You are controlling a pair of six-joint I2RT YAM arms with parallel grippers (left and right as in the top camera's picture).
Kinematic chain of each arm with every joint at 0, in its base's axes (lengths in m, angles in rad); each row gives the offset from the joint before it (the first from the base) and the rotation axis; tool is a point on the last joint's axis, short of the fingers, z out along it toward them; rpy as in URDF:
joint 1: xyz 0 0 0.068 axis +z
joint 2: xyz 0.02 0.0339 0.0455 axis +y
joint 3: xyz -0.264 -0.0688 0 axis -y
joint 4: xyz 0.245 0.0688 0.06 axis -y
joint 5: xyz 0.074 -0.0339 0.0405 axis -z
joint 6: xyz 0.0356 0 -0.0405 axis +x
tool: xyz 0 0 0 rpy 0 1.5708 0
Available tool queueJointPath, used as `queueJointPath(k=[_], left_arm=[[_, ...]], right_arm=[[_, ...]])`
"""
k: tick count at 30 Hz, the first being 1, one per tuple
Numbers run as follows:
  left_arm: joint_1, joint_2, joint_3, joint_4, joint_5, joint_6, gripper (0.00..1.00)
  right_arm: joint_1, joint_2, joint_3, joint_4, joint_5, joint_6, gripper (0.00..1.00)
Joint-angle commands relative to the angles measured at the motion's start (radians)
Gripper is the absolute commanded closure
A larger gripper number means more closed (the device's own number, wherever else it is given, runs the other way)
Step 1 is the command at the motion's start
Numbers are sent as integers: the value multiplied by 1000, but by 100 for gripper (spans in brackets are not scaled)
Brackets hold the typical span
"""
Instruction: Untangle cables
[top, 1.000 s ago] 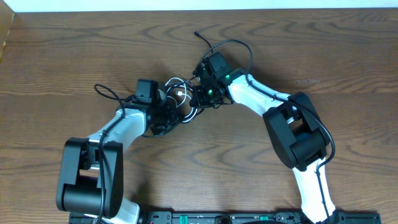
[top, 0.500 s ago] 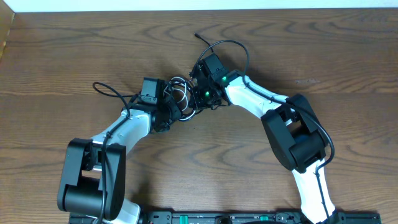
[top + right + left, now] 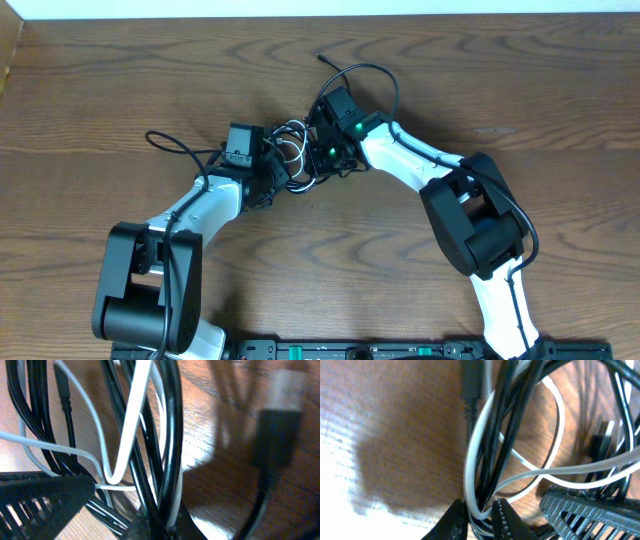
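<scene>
The cables (image 3: 290,148) lie in a knot of thin white and black cords on the wood between my two arms. My left gripper (image 3: 272,168) reaches in from the left. In the left wrist view its jaws (image 3: 481,512) pinch a white cord (image 3: 470,445) together with black strands (image 3: 506,425). My right gripper (image 3: 322,155) comes in from the right. The right wrist view shows it (image 3: 162,527) shut on black cords (image 3: 172,425) and a white one (image 3: 135,415). A dark plug (image 3: 602,442) sits within the tangle.
One black cord arcs behind the right wrist to a free plug end (image 3: 321,58). Another black cord loops out left and back to the left arm. The two grippers are nearly touching; the right gripper's ribbed finger (image 3: 590,510) shows in the left wrist view.
My left gripper moved forward into the tangle, then narrowed its jaws onto the strands. The right gripper stayed in place, still shut.
</scene>
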Motion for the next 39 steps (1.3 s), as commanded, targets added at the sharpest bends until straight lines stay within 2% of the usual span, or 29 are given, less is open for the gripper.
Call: queueJointPath(k=[1,6,14,22,32,39], left_arm=[[1,-15,6,19,-5,-1,92],[31,-31,23,19,109,-1,93],[153,-101,29,48,435,-48,93],[293,-111,28,169,748,-134,93],[436,-111,28,190,924,-137,93],[493,-111,28,202,1014,-166,93]], right_arm=[[15,1,-8,-16,45,-31,99],[16,1,-8,-19,52,-74,99],[14,1,-8,-35,117,-75,99],[0,-15,-7,-63,142,-105,99],[-54,-90,-8,-100,172,-214,99],[-66,-89,-8,-108,387,-294,99]])
